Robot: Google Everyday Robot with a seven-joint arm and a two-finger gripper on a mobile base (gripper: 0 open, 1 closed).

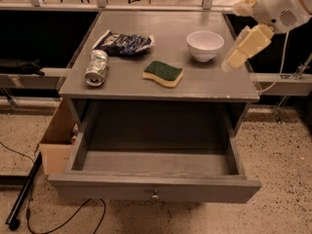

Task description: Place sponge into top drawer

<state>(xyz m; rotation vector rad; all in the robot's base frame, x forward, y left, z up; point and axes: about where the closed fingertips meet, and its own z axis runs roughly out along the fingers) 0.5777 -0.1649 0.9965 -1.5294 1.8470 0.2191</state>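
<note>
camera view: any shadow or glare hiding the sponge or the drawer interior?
Camera view: sponge evenly lit, no glare. Camera view: top drawer shadowed at the back under the tabletop, its floor readable. Camera view: end effector brightly lit at upper right, beside the bowl.

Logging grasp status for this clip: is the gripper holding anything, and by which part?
Nothing is held. The gripper hangs beside the bowl, at the right edge of the cabinet top; the sponge lies free on it.
</note>
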